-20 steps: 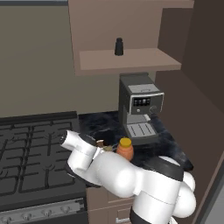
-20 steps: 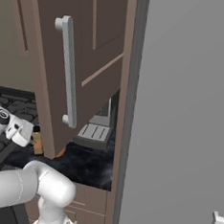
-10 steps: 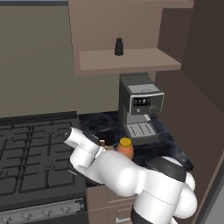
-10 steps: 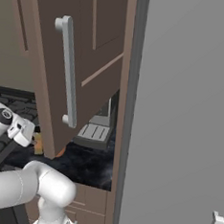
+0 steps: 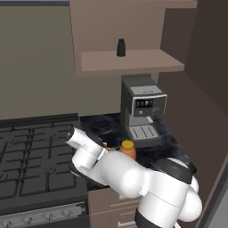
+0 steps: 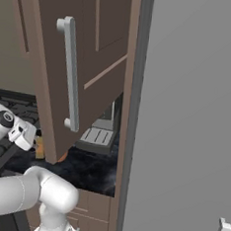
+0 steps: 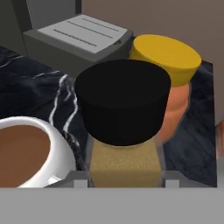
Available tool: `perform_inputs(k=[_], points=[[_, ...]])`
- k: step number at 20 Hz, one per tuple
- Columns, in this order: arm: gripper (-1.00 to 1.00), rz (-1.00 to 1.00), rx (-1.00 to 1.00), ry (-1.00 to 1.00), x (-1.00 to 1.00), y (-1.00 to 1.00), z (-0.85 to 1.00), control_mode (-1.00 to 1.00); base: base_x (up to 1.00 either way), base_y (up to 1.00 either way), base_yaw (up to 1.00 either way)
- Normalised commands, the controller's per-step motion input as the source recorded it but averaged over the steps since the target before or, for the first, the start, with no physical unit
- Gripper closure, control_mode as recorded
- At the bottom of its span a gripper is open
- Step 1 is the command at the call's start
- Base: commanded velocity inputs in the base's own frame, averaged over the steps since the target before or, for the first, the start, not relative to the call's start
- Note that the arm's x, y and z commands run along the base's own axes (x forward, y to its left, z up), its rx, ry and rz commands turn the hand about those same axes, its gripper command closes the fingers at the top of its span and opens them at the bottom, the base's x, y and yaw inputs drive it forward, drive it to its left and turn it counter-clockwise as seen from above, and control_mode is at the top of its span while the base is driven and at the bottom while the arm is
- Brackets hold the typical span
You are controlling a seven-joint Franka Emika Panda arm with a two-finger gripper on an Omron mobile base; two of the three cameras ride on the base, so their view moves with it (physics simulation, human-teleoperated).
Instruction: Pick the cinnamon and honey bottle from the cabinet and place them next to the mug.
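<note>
Kitchen; stove (image 5: 35,156), coffee machine (image 5: 141,109), cabinet (image 5: 129,62)

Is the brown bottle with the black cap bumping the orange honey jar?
Cannot tell. In the hand view the cinnamon overlaps the honey bottle behind it, hiding any gap or contact.

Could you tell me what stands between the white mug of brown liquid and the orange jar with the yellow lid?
In the hand view, the slim amber bottle with a black cap stands between the white mug and the orange jar.
</note>
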Motion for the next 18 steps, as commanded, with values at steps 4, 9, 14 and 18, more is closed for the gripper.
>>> perform_inputs(k=[4,9,14,18], points=[[-1.00,0.00,0.00,0.00,0.00,0.00,0.00,-1.00,0.00,0.00,0.00],[-1.00,0.00,0.00,0.00,0.00,0.00,0.00,-1.00,0.00,0.00,0.00],[-1.00,0.00,0.00,0.00,-0.01,0.00,0.00,-1.00,0.00,0.00,0.00],[-1.00,0.00,0.00,-0.03,-0.11,0.00,0.01,-1.00,0.00,0.00,0.00]])
